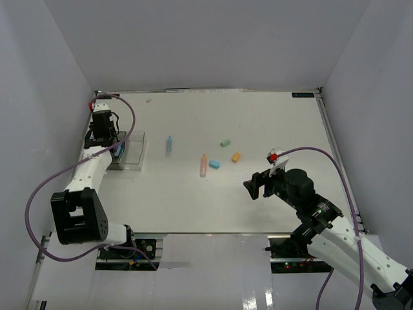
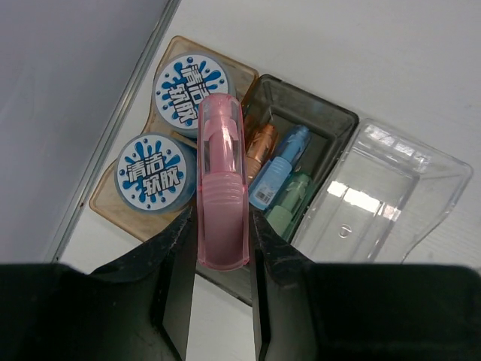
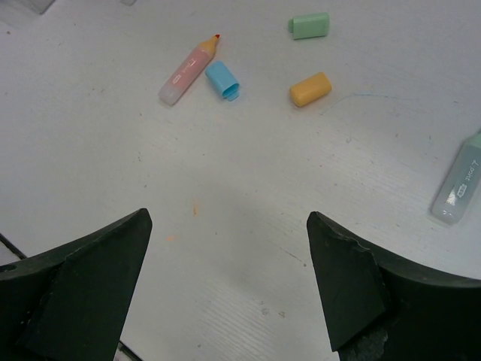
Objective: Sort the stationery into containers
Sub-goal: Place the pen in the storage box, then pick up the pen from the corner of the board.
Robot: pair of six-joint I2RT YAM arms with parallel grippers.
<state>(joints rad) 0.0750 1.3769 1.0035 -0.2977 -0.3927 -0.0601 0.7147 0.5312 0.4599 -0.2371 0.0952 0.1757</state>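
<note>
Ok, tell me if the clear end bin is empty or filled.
Empty: the clear bin shows only its bare floor; the markers lie in the darker bin beside it.

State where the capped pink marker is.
Left wrist view, centre: the pink marker sits gripped in the left fingers, above the tan bin and dark bin.

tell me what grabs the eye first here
The left pincer clamps a pink highlighter over the row of bins, near two blue-and-white rolls in the tan bin. On the table, loose caps and a pink-barrelled marker lie scattered before the open right pincer.
</note>
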